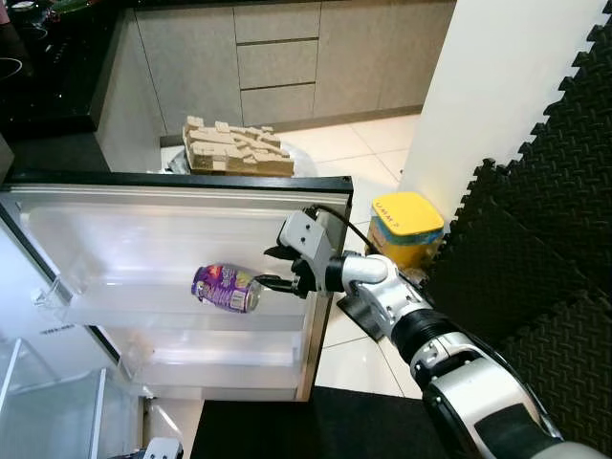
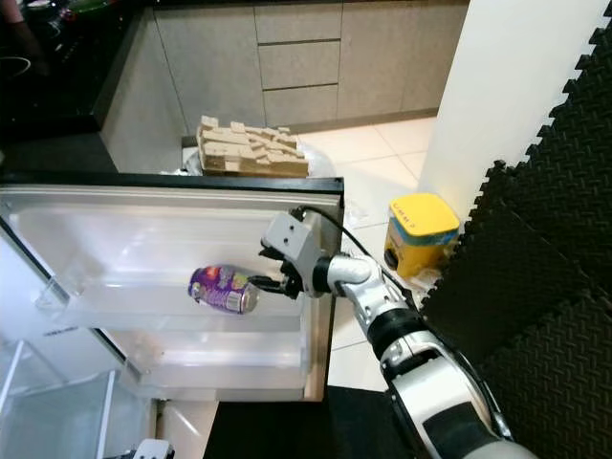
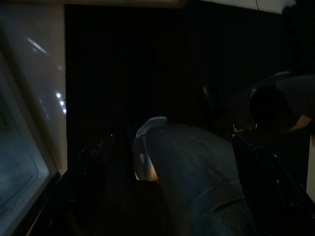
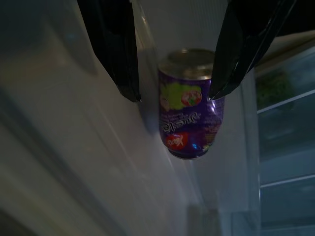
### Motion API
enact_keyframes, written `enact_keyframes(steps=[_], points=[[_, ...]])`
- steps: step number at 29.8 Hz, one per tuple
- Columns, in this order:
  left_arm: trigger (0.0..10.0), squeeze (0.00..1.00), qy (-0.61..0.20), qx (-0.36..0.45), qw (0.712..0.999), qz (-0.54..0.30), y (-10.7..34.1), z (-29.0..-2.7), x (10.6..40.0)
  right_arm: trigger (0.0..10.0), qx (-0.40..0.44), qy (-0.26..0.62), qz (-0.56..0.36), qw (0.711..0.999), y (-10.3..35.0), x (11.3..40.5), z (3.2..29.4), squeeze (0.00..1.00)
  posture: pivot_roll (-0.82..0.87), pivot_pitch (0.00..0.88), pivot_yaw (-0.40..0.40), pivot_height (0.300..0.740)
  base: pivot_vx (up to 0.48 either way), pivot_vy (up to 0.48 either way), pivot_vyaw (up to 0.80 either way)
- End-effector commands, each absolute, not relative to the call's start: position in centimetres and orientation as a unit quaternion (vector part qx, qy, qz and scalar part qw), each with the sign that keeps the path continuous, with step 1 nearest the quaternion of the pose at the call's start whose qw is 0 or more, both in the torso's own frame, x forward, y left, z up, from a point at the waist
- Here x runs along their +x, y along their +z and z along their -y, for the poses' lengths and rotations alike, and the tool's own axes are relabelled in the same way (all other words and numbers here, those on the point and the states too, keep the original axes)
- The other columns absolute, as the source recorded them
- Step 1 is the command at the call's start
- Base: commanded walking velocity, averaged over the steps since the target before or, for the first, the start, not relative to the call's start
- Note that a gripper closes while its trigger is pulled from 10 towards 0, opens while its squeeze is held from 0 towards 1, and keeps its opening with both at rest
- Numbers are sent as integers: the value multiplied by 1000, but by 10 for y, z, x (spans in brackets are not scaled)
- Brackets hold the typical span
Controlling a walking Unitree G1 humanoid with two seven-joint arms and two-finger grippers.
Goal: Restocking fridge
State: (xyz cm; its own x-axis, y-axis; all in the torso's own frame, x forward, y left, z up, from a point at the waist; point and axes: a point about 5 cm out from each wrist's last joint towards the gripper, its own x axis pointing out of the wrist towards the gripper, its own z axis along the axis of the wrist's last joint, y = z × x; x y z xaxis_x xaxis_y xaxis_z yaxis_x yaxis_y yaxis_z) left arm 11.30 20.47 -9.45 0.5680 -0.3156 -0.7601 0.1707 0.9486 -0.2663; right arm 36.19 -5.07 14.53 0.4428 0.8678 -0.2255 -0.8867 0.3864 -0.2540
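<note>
The white fridge door [image 1: 143, 239] stands swung wide open, its inner face to the head camera, and a purple drink can with a silver lid [image 1: 226, 288] sits in the door's clear shelf [image 1: 115, 311], lying on its side rather than standing straight. Right at its silver end is the right gripper [image 1: 275, 270], reaching in past the door's free edge on its silver arm. From the right wrist view the two black fingers [image 4: 118, 54] are spread apart, the can [image 4: 189, 113] framed just beyond their tips, one tip overlapping its rim; nothing is clamped, though whether that tip touches the can is hard to say.

The left gripper hangs low in the shade; its wrist view is too dark to tell how its fingers stand.

Beyond the door, a stack of pale wooden blocks [image 1: 236, 146] rests by the grey kitchen cabinets [image 1: 277, 57]. On the cream floor tiles to the right stands a yellow-lidded tub [image 1: 405, 228], beside black foam matting [image 1: 545, 220].
</note>
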Motion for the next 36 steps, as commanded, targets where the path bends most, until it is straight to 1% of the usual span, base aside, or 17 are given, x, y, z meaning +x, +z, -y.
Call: enact_keyframes(steps=[1,7,15,17,18,19,20,21,22,27,31,36], points=[[10000,0,-140,-82,873,-460,-99,-200,102,10000,-161,534,-23,830,148,362,46,0,-16,109,-40,740,0,0,769],[10000,0,-148,-75,871,-462,-99,-198,101,10000,-165,540,-24,825,148,362,43,0,-12,104,-36,740,0,0,727],[10000,0,-154,-72,870,-463,-100,-197,101,10000,-189,545,-33,816,145,362,47,0,-17,99,-32,740,0,0,0],[10000,0,-158,-72,869,-463,-99,-196,102,10000,-222,526,-44,820,146,367,55,0,-19,103,-30,740,0,0,0],[10000,0,-158,-72,869,-463,-99,-196,102,10000,-222,526,-44,820,146,367,55,0,-19,103,-30,740,0,0,0],[10000,0,-159,-72,869,-463,-100,-196,102,10000,-248,511,-52,821,148,371,60,0,-22,103,-30,740,0,0,0],[10000,0,-159,-72,869,-463,-100,-196,102,10000,-248,511,-52,821,148,371,60,0,-22,103,-30,740,0,0,0],[10000,0,-162,-73,868,-464,-100,-194,101,10000,-281,486,-62,825,154,377,67,0,-25,105,-29,740,0,0,0],[10000,0,-163,-73,867,-464,-100,-194,101,10000,-288,484,-63,824,156,379,69,0,-26,108,-29,740,0,0,0],[10000,0,-165,-73,867,-465,-100,-194,100,10000,-298,485,-61,820,161,381,73,0,-26,120,-31,740,0,0,0],[10000,0,-167,-73,865,-467,-101,-194,96,10000,-316,489,-63,810,160,381,74,0,-26,138,-27,740,0,0,0],[10000,0,-169,-70,861,-474,-102,-199,86,10000,-307,494,-64,811,162,381,74,0,-15,163,-26,740,0,0,0]])
